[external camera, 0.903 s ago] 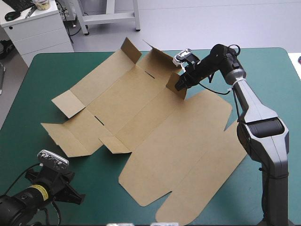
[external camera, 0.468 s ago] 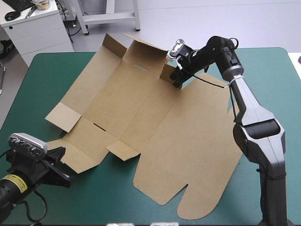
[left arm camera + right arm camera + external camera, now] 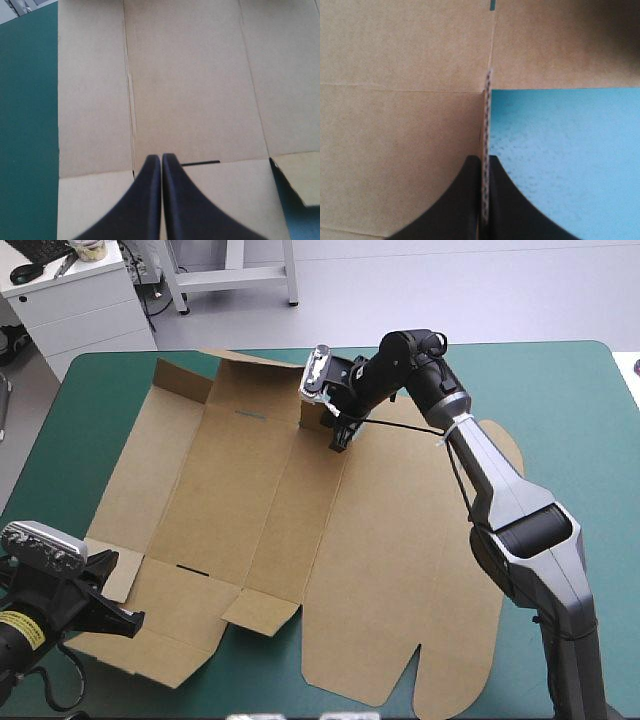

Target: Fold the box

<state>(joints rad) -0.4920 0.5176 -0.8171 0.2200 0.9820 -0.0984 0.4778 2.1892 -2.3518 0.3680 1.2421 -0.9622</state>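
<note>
The box (image 3: pixel 250 500) lies mostly flat across the desk's (image 3: pixel 570 390) centre. Your right hand (image 3: pixel 338 435) pinches its upturned edge at 12 o'clock; your left hand (image 3: pixel 161 157), fingers pressed together and empty, hangs over its 7 o'clock corner.

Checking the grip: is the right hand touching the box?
Touching. The right wrist view shows the right hand clamped on an upright edge of the box.
</note>
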